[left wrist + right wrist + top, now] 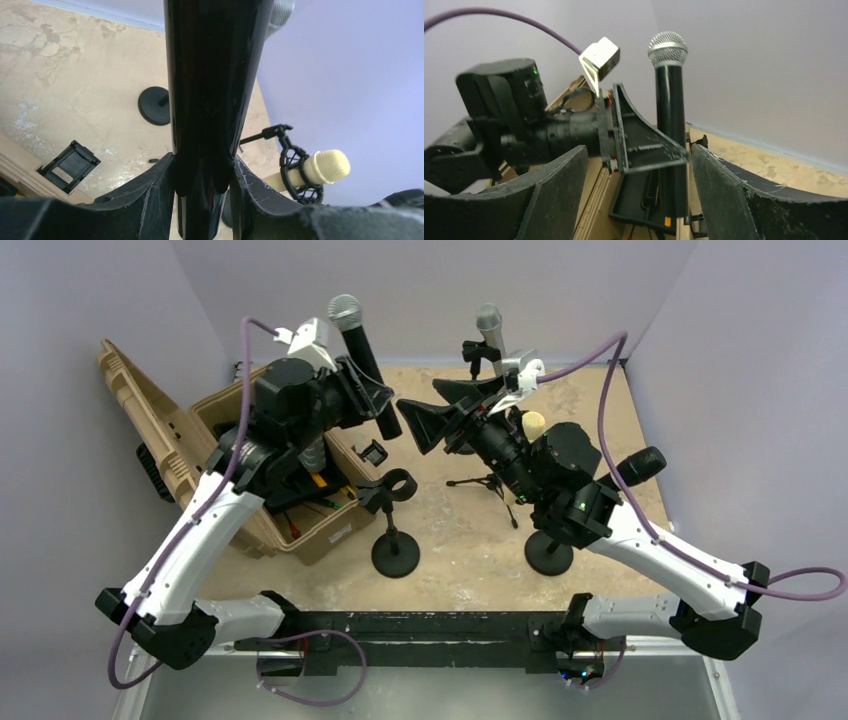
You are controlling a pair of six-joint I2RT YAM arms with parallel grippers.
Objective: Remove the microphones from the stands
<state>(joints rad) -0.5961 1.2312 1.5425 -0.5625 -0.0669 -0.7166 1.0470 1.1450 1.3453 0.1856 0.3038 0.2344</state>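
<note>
- I am seeing the black microphone (366, 365) hanging in the air over the far left part of the table (460, 530). It is pointing its silver grille up and leaning a little.
- It is sitting clear of the empty stand (395, 552), which is standing just below it, nearer the front edge.
- I am judging a slip to be the main risk. The handle is smooth, so a loosening pinch could be letting it slide down onto the stand or into the open tan case (320, 535).
- The left claw (201, 165) is pinching the microphone below the middle of its handle, with one finger pressing each side.
- The right claw (636, 155) is standing spread wide and gripping nothing. It is facing the microphone from the right, near it but apart.
- Swinging that claw closer could be knocking the microphone loose.
</note>
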